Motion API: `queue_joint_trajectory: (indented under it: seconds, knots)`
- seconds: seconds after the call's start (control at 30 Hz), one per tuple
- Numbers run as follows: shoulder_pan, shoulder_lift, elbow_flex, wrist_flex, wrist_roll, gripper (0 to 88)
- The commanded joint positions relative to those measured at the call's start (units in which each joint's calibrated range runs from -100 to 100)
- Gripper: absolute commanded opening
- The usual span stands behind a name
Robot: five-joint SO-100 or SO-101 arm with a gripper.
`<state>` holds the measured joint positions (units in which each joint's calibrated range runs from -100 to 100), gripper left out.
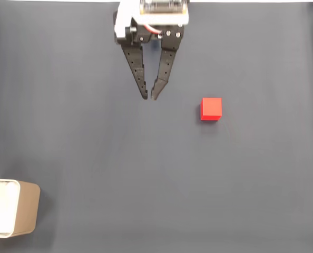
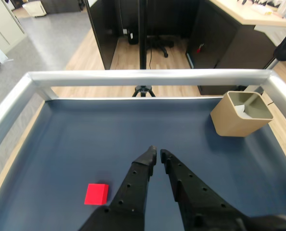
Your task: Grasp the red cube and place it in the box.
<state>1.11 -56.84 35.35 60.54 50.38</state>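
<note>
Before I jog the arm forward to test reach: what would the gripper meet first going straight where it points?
Probably nothing but bare mat. The gripper, jaws nearly shut, points between the red cube and the box; both lie off to the sides. Height above the mat is unclear.

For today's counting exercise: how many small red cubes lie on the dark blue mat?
1. The small, matte red cube lies on the dark blue mat, right of the black gripper in the fixed view, far from the beige box. None seems hidden.
</note>
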Motion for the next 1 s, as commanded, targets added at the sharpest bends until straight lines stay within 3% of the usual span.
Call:
queue_joint_trajectory:
  seconds: [0.0, 0.97]
  knots:
    - [0.24, 1.47, -2.60, 2.66, 0.54, 0.0]
    - [-11.48, 5.02, 1.42, 8.89, 0.59, 0.8]
